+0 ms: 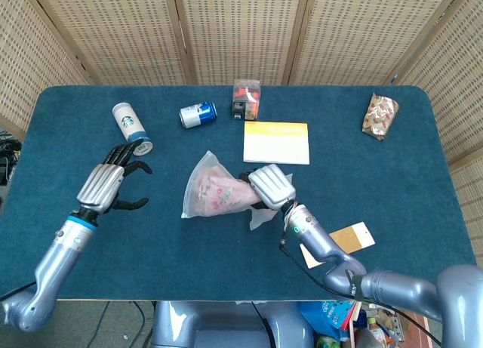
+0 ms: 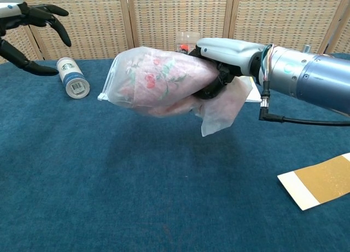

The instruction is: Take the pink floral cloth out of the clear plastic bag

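Surface: blue cloth top [image 1: 392,174], wicker screens behind. Right hand [image 1: 270,185] grips clear plastic bag [image 2: 224,107] aloft, pink floral cloth [image 2: 158,80] inside, beyond its fingers. Left hand [image 1: 108,183] spread, empty, nearby. Advice: steady the bag's closed end, draw cloth through its mouth.
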You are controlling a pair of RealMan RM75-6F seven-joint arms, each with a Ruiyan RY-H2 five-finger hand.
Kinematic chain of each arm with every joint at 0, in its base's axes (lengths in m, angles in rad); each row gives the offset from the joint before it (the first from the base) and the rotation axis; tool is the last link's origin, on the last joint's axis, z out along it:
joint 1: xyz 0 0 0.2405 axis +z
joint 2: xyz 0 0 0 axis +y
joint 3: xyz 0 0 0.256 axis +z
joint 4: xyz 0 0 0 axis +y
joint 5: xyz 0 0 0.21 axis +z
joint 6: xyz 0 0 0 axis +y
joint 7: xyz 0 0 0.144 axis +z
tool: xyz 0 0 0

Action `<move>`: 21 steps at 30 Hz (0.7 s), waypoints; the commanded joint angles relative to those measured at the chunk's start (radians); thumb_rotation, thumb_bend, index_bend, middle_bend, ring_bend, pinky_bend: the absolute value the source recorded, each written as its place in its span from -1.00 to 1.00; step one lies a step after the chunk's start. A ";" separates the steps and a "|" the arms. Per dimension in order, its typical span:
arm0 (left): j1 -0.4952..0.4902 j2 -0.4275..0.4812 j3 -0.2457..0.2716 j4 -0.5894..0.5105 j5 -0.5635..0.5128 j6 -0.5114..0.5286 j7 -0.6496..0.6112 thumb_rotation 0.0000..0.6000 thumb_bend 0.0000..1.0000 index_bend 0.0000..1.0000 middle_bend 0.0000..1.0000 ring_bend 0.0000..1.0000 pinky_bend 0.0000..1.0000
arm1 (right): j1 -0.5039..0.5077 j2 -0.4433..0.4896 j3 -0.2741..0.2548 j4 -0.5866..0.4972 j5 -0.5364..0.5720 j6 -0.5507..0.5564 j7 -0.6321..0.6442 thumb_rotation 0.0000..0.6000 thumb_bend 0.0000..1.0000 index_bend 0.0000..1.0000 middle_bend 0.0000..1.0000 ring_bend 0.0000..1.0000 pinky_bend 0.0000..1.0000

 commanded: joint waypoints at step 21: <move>-0.196 -0.246 -0.048 0.133 -0.249 -0.080 0.062 1.00 -0.55 -0.22 -1.00 -1.00 -1.00 | 0.018 -0.006 0.008 -0.018 -0.003 0.010 -0.004 1.00 0.78 0.19 0.29 0.10 0.33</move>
